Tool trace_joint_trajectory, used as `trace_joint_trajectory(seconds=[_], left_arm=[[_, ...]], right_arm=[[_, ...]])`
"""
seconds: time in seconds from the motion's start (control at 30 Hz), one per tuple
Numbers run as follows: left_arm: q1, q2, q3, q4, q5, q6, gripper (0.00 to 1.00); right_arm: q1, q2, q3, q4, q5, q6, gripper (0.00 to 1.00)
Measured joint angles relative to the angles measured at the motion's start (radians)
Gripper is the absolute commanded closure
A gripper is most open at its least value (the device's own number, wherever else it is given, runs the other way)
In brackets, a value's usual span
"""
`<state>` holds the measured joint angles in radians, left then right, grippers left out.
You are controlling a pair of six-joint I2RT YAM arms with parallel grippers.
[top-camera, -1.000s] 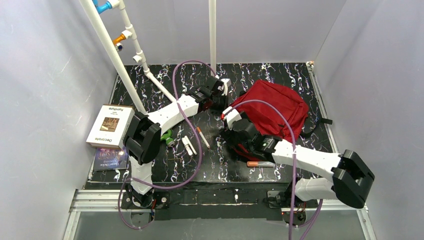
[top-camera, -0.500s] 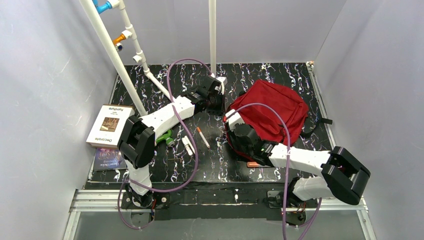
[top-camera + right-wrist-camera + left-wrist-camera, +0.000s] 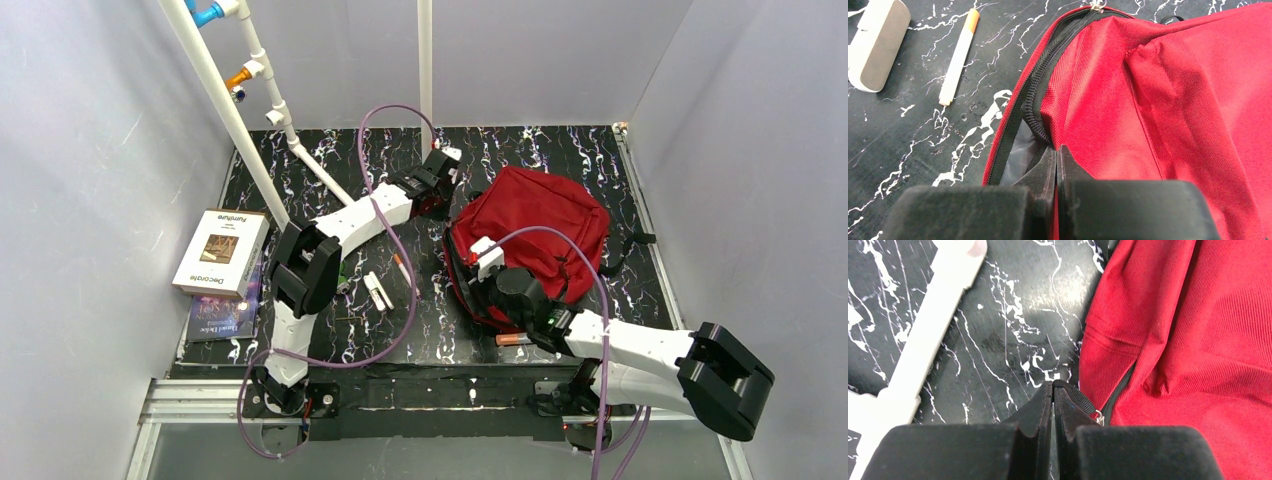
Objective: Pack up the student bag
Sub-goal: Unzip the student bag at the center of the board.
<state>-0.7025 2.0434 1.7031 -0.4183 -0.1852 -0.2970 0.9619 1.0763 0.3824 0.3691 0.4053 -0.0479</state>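
The dark-red student bag (image 3: pixel 545 222) lies at the back right of the black marbled table, and its main zip (image 3: pixel 1035 95) is partly open, showing grey lining. At the bag's far left corner my left gripper (image 3: pixel 442 205) (image 3: pixel 1053 385) is shut on the black webbing zip pull (image 3: pixel 1080 397). The bag's red cloth (image 3: pixel 1198 340) fills the right of the left wrist view. My right gripper (image 3: pixel 472 290) (image 3: pixel 1057 149) is shut on the red fabric edge of the bag (image 3: pixel 1158 90) beside the open zip, at its near left side.
A white pen with an orange tip (image 3: pixel 406 275) (image 3: pixel 959 57), a white eraser-like block (image 3: pixel 375 290) (image 3: pixel 875 45) and a green object (image 3: pixel 335 272) lie left of the bag. An orange marker (image 3: pixel 515 340) lies near it. Two books (image 3: pixel 222 250) sit far left, by slanted white pipes (image 3: pixel 240 110).
My right gripper has shut on the bag's edge and drawn back toward the near side. The left gripper moved right and farther with the zip pull. The bag shifted and widened.
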Motion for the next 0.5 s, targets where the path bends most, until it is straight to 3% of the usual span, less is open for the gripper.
trace_joint_trajectory(seconds=[0.3, 0.5], left_arm=[[-0.002, 0.05, 0.053, 0.135, -0.009, 0.088, 1.0], [-0.005, 0.156, 0.2, 0.139, 0.026, 0.127, 1.0]], right_arm=[[-0.047, -0.032, -0.04, 0.078, -0.045, 0.021, 0.99], [-0.079, -0.045, -0.04, 0.084, -0.037, 0.037, 0.99]])
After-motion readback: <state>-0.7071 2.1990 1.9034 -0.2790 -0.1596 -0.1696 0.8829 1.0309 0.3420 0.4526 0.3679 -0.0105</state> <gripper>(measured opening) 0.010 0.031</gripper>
